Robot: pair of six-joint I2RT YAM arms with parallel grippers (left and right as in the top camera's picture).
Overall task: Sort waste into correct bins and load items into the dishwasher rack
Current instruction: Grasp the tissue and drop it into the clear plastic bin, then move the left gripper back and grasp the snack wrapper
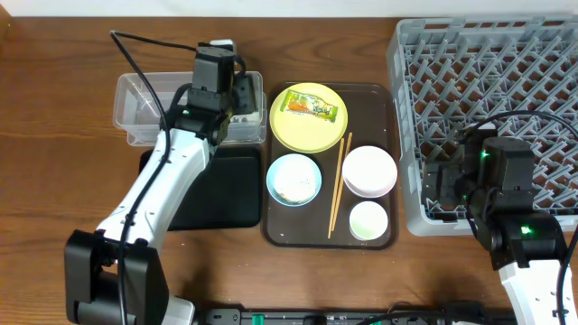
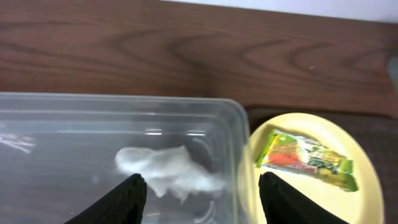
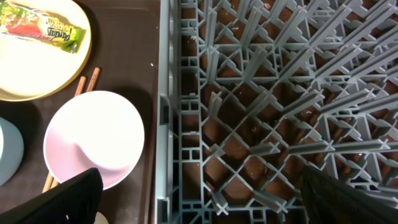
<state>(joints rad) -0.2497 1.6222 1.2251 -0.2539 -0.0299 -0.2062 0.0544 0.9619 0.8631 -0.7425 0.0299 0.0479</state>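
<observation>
My left gripper [image 2: 202, 186] is open and empty above the right end of the clear tub [image 1: 144, 108]. Crumpled white tissue [image 2: 165, 169] lies inside the tub just below the fingers. The green-and-orange wrapper [image 1: 312, 106] lies on the yellow plate [image 1: 302, 131]; it also shows in the left wrist view [image 2: 308, 160]. The light blue bowl [image 1: 293, 179] holds white rice. The white bowl [image 1: 368, 171], small white cup [image 1: 368, 219] and chopsticks [image 1: 339, 185] lie beside it. My right gripper [image 3: 199, 196] is open over the left edge of the grey rack [image 1: 506, 72].
The dishes sit on a brown serving tray [image 1: 280, 230]. The black tray [image 1: 226, 194] lies in front of the clear tub, partly under my left arm. The rack [image 3: 261, 112] has upright pegs.
</observation>
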